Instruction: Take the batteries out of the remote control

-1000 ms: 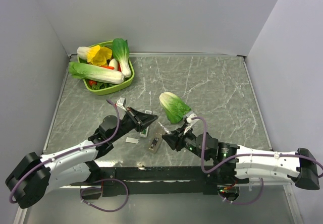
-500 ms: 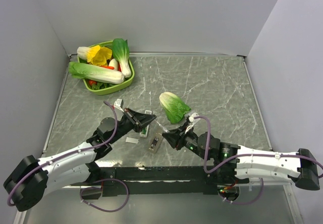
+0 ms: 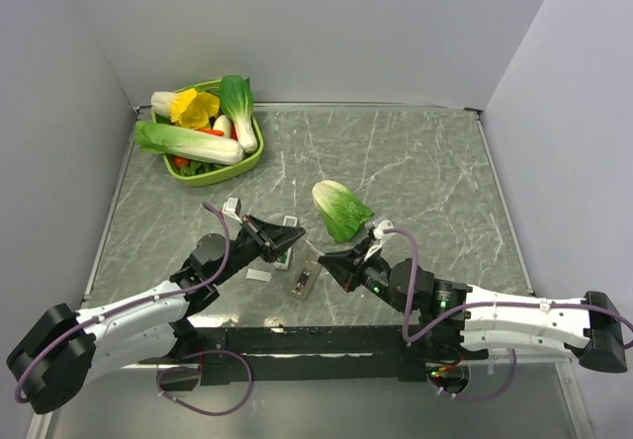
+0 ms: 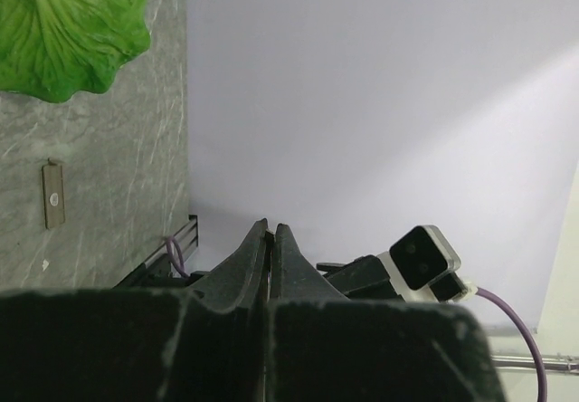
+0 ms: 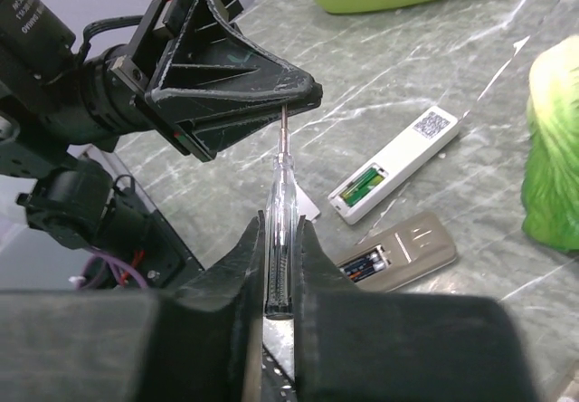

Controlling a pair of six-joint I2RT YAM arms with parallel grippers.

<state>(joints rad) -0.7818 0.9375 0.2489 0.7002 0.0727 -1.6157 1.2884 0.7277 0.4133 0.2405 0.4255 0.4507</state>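
The white remote control (image 5: 395, 160) (image 3: 285, 255) lies face down with its battery bay open; a green battery (image 5: 362, 185) sits in the bay. My right gripper (image 5: 278, 227) (image 3: 326, 258) is shut on the clear handle of a screwdriver (image 5: 279, 180) held off the table. The thin metal shaft runs up into the fingertips of my left gripper (image 5: 303, 90) (image 3: 299, 231), which is shut and hovers over the remote. In the left wrist view the left gripper (image 4: 270, 230) shows both jaws pressed together.
A grey remote (image 5: 398, 253) (image 3: 304, 280) with dark batteries (image 5: 366, 264) in its open bay lies beside the white one. A plain white panel (image 3: 258, 275) lies to the left. A cabbage (image 3: 341, 210) is just behind. A green basket (image 3: 248, 161) of vegetables stands back left.
My right gripper has closed on the screwdriver's handle and crept up. The left gripper shifted slightly and stayed shut.
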